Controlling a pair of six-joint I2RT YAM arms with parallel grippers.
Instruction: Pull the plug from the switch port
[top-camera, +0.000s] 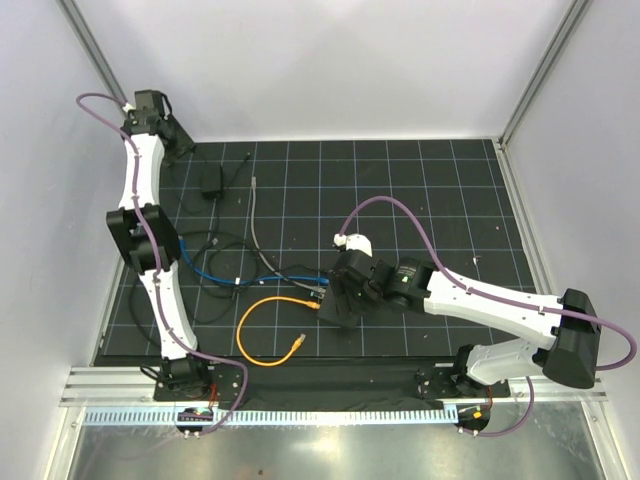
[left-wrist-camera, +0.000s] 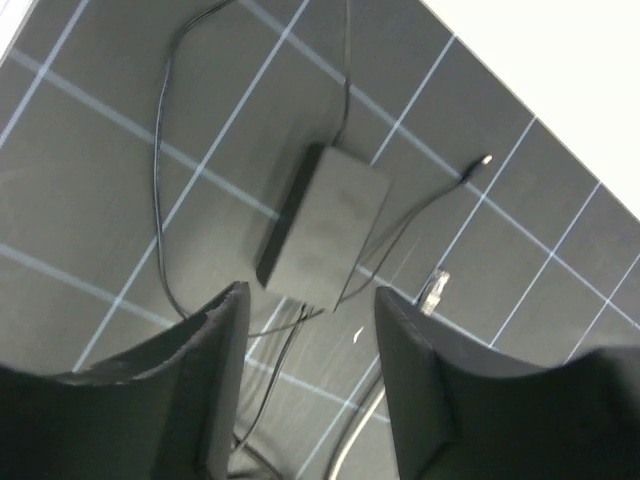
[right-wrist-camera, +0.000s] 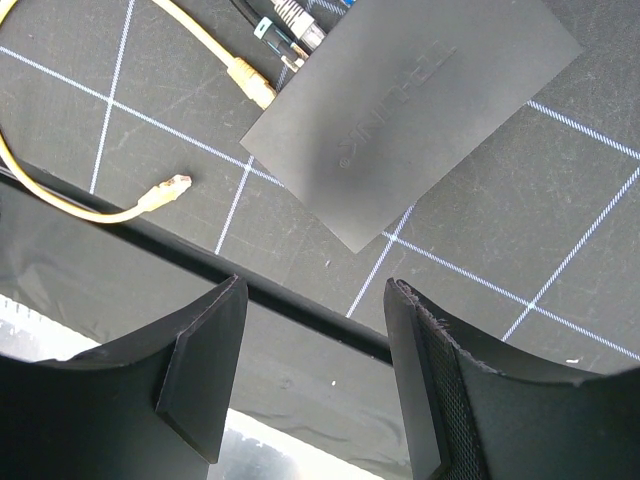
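The switch is a flat matte-black box (right-wrist-camera: 410, 110), near the table's front edge in the top view (top-camera: 338, 316). Several plugs sit in its left long edge. The yellow plug (right-wrist-camera: 250, 82) is nearest, and grey and blue ones are beyond it. The yellow cable (top-camera: 262, 312) loops to a loose end (right-wrist-camera: 170, 187). My right gripper (right-wrist-camera: 315, 292) is open and empty. It hovers above the switch's near side (top-camera: 342, 295) and touches nothing. My left gripper (left-wrist-camera: 312, 295) is open and empty at the back left (top-camera: 183, 145), above the small black power adapter (left-wrist-camera: 325, 225).
Blue (top-camera: 215, 272), grey (top-camera: 258, 220) and thin black cables lie tangled on the gridded mat left of the switch. A loose clear plug (left-wrist-camera: 433, 290) lies near the adapter. The mat's front edge and a metal rail (top-camera: 330, 385) run just in front of the right gripper. White walls enclose the table.
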